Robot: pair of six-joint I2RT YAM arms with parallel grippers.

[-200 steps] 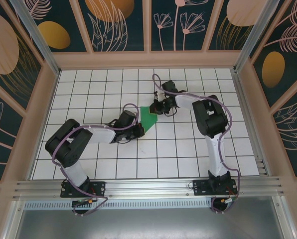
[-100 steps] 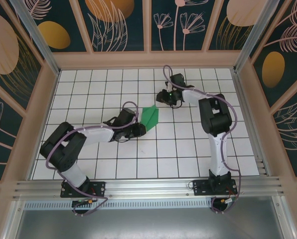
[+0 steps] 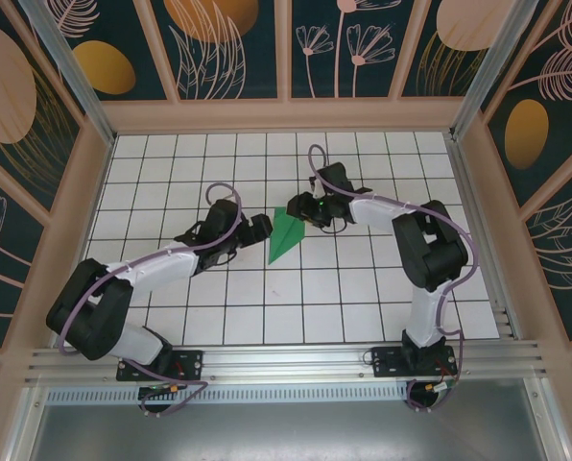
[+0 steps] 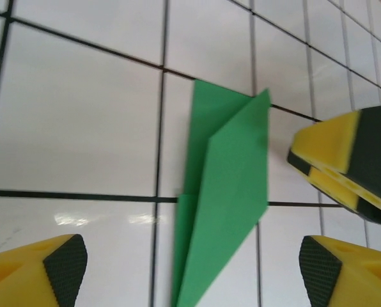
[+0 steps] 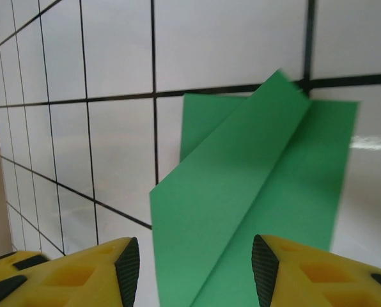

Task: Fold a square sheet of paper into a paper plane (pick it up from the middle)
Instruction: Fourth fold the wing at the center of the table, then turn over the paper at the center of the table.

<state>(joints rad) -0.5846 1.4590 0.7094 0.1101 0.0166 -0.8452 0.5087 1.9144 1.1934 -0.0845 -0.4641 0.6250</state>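
No text, label, brand, number or sign can be read anywhere. The wall panels (image 3: 228, 48) carry drawn leaves and flowers, not lettering. The tabletop (image 3: 152, 182) has black grid lines (no numerals in the tiles). The paper plane (image 4: 225, 192) is plain green on every face that shows.
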